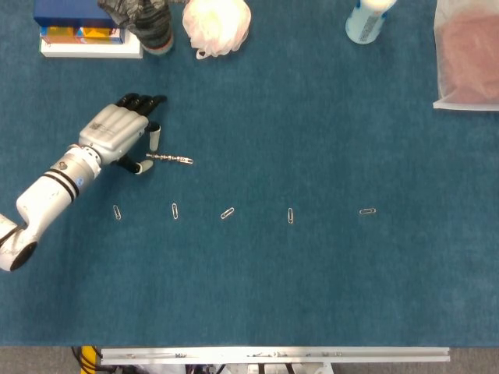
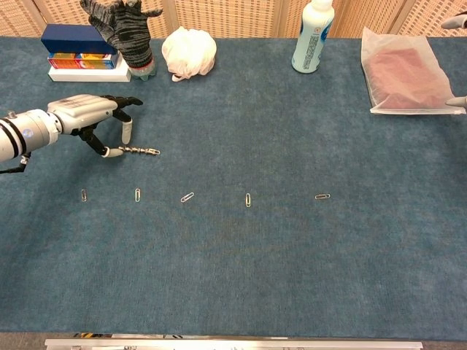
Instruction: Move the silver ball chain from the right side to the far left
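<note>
Fingers: the left hand's (image 1: 117, 132) thumb and one fingertip (image 2: 126, 133) bracket the left end of the silver ball chain (image 1: 170, 159); they are slightly apart and look close to touching it, but no pinch is closed yet, and the other fingers are spread.
Chain: it lies straight on the blue table cloth (image 2: 292, 262), just above the row of paper clips (image 1: 227, 213), in the left part of the table.
Right hand: only fingertips (image 2: 458, 100) show at the right edge beside the plastic bag (image 2: 407, 71); grasp unreadable.
Progress: judging by position, the chain is not yet at the far left; gripping, carrying and setting down remain.
</note>
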Tool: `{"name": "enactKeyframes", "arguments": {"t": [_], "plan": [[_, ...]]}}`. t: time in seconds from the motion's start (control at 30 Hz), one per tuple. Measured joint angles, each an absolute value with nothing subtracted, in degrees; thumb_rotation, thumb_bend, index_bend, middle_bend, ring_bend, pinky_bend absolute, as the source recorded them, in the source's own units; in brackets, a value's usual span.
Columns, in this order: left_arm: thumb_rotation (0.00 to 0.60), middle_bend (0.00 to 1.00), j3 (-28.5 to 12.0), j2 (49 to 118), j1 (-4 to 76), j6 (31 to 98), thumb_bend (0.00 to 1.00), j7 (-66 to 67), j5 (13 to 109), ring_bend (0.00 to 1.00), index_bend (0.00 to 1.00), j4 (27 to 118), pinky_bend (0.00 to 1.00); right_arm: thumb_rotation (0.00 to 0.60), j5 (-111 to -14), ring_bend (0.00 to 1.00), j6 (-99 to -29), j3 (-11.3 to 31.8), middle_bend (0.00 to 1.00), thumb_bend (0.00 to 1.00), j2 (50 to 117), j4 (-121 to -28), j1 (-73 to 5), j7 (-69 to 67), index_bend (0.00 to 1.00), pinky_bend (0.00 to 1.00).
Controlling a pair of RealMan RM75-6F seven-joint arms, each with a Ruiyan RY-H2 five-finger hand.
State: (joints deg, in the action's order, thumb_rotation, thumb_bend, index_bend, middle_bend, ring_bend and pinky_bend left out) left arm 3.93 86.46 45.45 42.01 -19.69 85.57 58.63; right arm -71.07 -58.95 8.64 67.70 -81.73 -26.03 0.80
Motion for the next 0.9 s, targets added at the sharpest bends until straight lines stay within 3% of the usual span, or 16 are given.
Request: {"name": "enactKeyframes", "arguments": {"t": [0.9], "plan": [[0.6,0.0,3.1,88.3,45.9,39.8,0.27,-19.0,85.4,0.0,0.5,57.0,0.03,0.6,-71.2,0.0,-58.9,8.5,0.06,0.0,67.8,-81.4,-25.8,0.3,0.12,0.11]]}}
